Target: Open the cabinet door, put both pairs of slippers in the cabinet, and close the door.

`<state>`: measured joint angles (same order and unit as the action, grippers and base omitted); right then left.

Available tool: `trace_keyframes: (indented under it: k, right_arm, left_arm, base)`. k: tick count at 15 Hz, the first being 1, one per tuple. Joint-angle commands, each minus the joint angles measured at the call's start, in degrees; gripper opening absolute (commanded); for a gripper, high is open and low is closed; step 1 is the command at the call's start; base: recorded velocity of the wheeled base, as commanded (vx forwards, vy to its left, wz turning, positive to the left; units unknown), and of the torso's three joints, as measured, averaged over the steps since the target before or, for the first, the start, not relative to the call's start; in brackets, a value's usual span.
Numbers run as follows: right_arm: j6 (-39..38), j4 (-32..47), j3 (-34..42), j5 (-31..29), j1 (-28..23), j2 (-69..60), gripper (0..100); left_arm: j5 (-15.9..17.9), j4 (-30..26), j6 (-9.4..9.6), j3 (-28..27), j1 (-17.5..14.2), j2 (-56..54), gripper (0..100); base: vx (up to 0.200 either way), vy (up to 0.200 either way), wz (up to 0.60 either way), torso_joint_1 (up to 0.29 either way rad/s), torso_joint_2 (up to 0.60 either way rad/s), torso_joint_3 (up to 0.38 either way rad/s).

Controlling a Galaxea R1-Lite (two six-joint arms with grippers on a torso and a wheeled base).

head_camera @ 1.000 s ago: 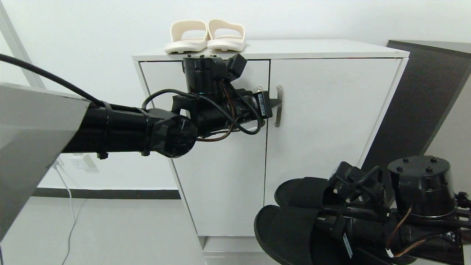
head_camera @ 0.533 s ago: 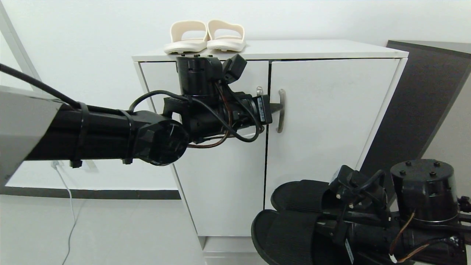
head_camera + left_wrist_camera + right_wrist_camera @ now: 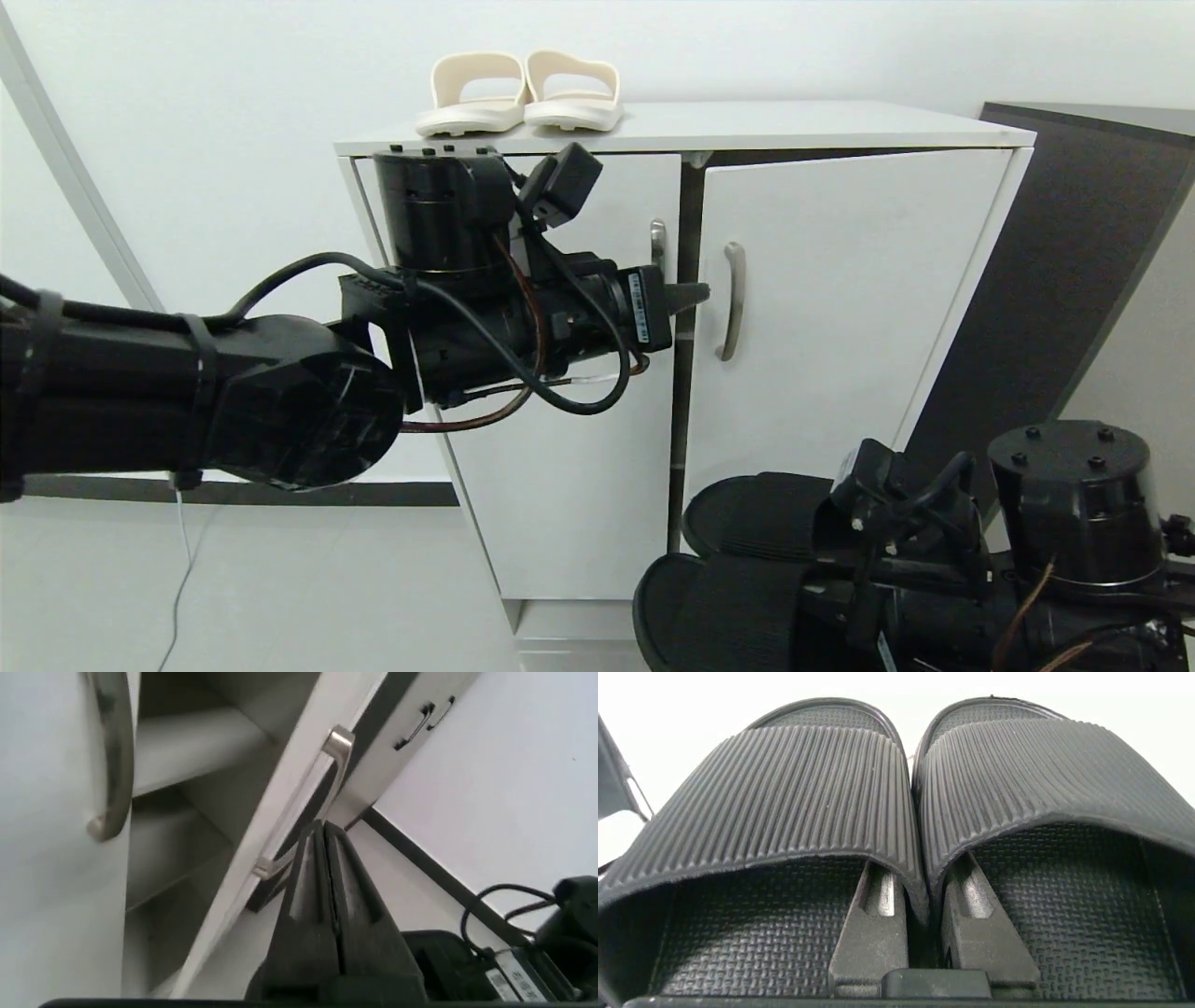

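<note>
White cabinet door ajar; right gripper clamps black slippers.

dark panel right; white cable against wall

You're in a plain indoor room, home-entry style: bare white wall, dark skirting, white cabinet with cream slippers on top, cable trailing to a grey floor.
</note>
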<state>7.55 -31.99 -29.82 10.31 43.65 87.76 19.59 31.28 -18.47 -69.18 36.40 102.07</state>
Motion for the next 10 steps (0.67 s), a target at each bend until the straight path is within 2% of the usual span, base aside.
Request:
trace_keyframes:
  k: [1,2,5,10]
  right_arm:
    - [0.0,0.1,0.3,0.1,1.0,-0.2,0]
    - [0.0,0.0,0.5,0.0,1.5,-0.2,0]
    - [0.0,0.0,0.6,0.0,2.2,-0.4,0]
    - [0.7,0.0,1.0,-0.3,2.7,-0.4,0]
  left_arm:
    - [0.1,0.2,0.01,1.2,-1.5,-2.1,0]
    - [0.1,0.7,0.01,0.5,-2.0,-0.8,0]
    - [-0.2,7.1,-0.08,-2.0,-2.8,4.8,0]
    - [0.0,7.6,-0.16,-9.6,-2.3,12.7,0]
  base:
    - [0.000,0.000,0.00,0.000,0.00,0.000]
    - [0.000,0.000,0.00,0.000,0.00,0.000]
    - [0.000,0.000,0.00,0.000,0.00,0.000]
    - [0.000,0.000,0.00,0.000,0.00,0.000]
